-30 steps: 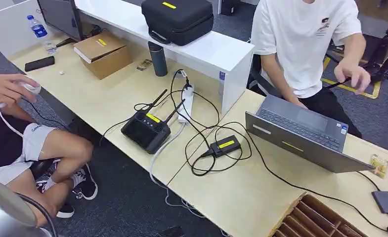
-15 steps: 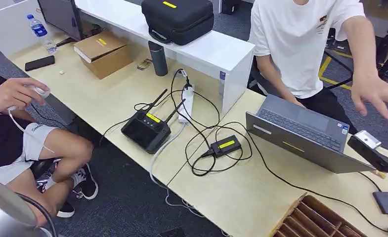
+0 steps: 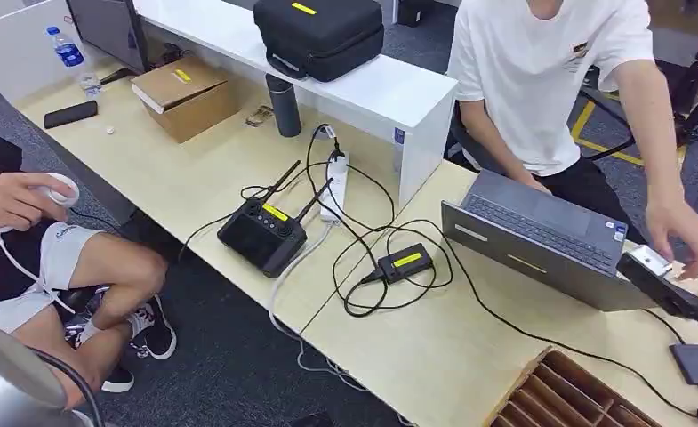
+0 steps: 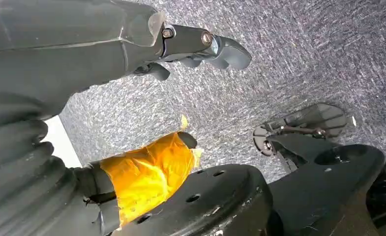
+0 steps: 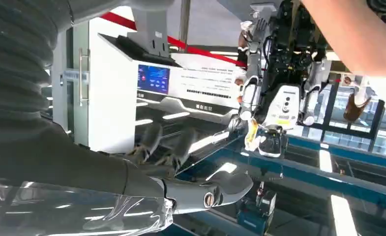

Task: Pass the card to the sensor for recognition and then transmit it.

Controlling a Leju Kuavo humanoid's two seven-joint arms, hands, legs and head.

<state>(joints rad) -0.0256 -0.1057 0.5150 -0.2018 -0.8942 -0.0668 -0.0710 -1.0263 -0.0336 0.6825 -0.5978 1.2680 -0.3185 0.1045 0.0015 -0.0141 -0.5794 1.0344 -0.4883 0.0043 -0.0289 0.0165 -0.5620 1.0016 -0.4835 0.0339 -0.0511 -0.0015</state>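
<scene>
Fingers (image 4: 220, 46) of the left hand (image 4: 107, 54) are stretched out and stand well apart from its thumb (image 4: 151, 172), which is wrapped in yellow tape. Nothing lies between them, and grey carpet (image 4: 304, 49) shows beyond.

The right hand (image 3: 678, 289) comes in dark and flat at the laptop's (image 3: 541, 236) right end, just past the corner of the lid, low over the table (image 3: 434, 356). The card (image 3: 652, 260), small and white, sits on the tip of this hand nearest the laptop. In the right wrist view the index finger lies straight and apart from the other fingers, which are blurred. Whether the card is pinched or only rests on the fingers I cannot tell.

A person in a white shirt sits behind the laptop. One of the person's hands (image 3: 683, 233) reaches down to the right of the laptop, just over the card and the robot's fingertips. Touching or a little apart, I cannot tell.

Left of the laptop, on the table, a small black unit (image 3: 405, 261) with a yellow label lies among looped cables. Farther left of the laptop sits a controller (image 3: 263, 233) with two antennas. In front of the laptop, at the table's near edge, is a wooden tray (image 3: 576, 396) with slots.
</scene>
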